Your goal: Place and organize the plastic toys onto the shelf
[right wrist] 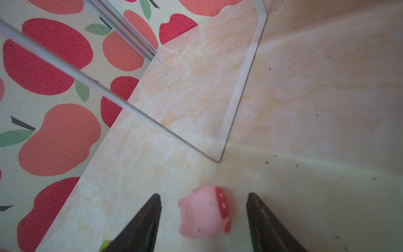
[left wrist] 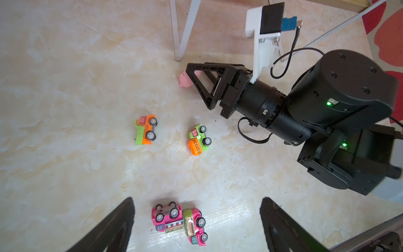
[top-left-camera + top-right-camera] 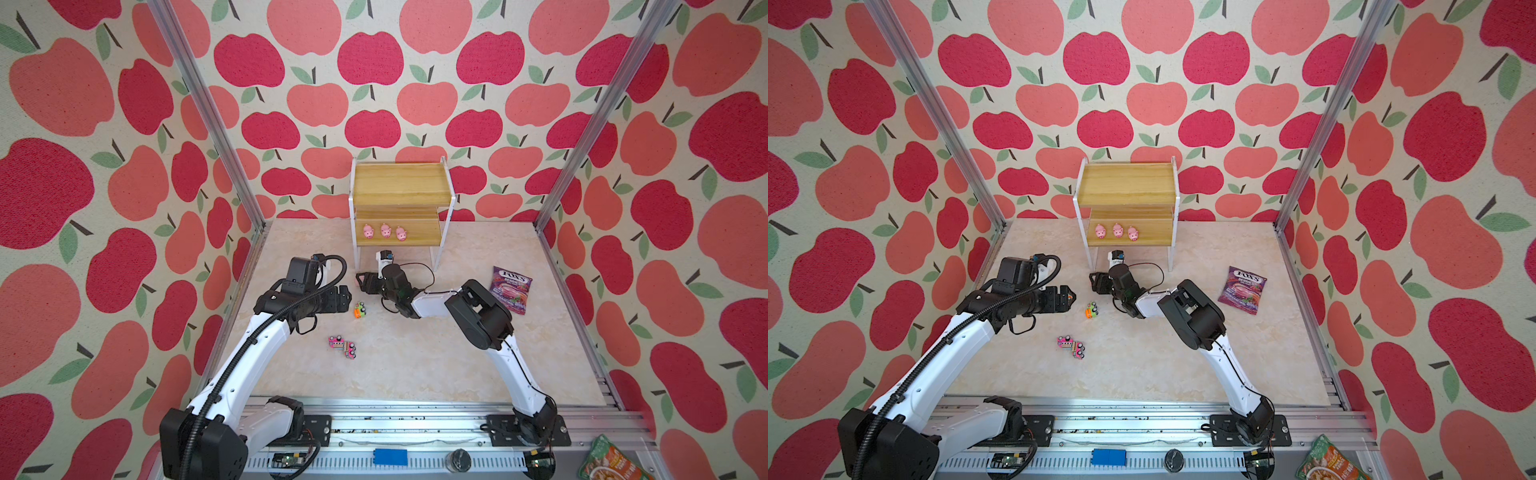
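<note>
The shelf [image 3: 399, 183] stands at the back of the table, and three pink pigs [image 3: 385, 231] line up on its lower board. A fourth pig [image 1: 205, 212] lies on the table by the shelf's front left leg. My right gripper [image 1: 204, 194] is open, with a jaw on each side of the pig and a gap to each. The left wrist view shows this pig [image 2: 185, 79] behind a right gripper finger. My left gripper [image 2: 197, 199] hangs open above two pink trucks [image 2: 180, 220] that touch each other. Two orange-and-green trucks [image 2: 199, 139] [image 2: 145, 129] lie on their sides between the arms.
A purple candy bag [image 3: 512, 289] lies on the table to the right of the right arm. The shelf's white legs [image 2: 181, 32] stand close to the right gripper. A green food packet [image 3: 611, 461] rests on the front rail at the right corner.
</note>
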{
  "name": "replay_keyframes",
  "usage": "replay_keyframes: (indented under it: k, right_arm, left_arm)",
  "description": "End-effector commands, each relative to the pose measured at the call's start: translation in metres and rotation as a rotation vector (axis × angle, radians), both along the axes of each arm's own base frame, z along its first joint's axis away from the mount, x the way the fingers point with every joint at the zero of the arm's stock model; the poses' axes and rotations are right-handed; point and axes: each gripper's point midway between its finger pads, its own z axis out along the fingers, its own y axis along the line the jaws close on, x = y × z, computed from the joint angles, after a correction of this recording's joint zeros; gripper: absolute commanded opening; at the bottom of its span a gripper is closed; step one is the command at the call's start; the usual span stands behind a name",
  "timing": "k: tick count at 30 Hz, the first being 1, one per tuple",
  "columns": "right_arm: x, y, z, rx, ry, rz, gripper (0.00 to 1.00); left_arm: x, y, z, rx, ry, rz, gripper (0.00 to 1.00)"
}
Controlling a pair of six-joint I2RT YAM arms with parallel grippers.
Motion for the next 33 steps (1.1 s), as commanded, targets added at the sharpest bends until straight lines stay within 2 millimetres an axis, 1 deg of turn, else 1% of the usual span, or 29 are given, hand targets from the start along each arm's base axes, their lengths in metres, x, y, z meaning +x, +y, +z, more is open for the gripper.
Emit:
replay_keyframes:
  k: [1, 3, 6, 11, 13, 18, 22, 26, 29, 33]
  right_arm:
    - [-0.001, 0.006, -0.013, -0.016, 0.024, 0.025, 0.62]
    - [-0.001, 0.010, -0.012, -0.014, 0.021, 0.041, 0.59]
    - [-0.002, 0.012, -0.014, -0.030, 0.021, 0.049, 0.53]
    - [-0.004, 0.013, -0.012, -0.043, 0.009, 0.057, 0.36]
    - [-0.005, 0.013, -0.007, -0.047, -0.009, 0.061, 0.29]
    - [-0.014, 0.012, 0.010, -0.070, -0.069, 0.071, 0.19]
    - [-0.022, 0.012, 0.020, -0.100, -0.108, 0.086, 0.14]
    - [-0.036, 0.007, 0.028, -0.155, -0.160, 0.095, 0.13]
    - [-0.047, -0.003, 0.036, -0.196, -0.199, 0.091, 0.13]
    - [-0.061, -0.027, 0.051, -0.273, -0.257, 0.065, 0.13]
  left_arm:
    - [-0.002, -0.001, 0.000, -0.004, 0.004, -0.008, 0.92]
    - [-0.002, -0.001, 0.001, -0.004, 0.001, -0.007, 0.92]
    - [-0.002, -0.001, 0.001, -0.004, 0.001, -0.007, 0.92]
    - [-0.002, -0.001, 0.001, -0.004, 0.001, -0.007, 0.92]
    - [-0.002, -0.001, 0.002, -0.006, -0.002, -0.008, 0.92]
    - [-0.003, -0.002, 0.001, -0.007, 0.000, -0.011, 0.92]
    - [-0.003, -0.002, 0.002, -0.006, -0.001, -0.010, 0.92]
    - [-0.003, -0.001, 0.002, -0.005, -0.004, -0.009, 0.92]
    - [-0.003, -0.001, 0.003, -0.006, -0.005, -0.007, 0.92]
    - [-0.003, -0.001, 0.003, -0.004, -0.005, -0.006, 0.92]
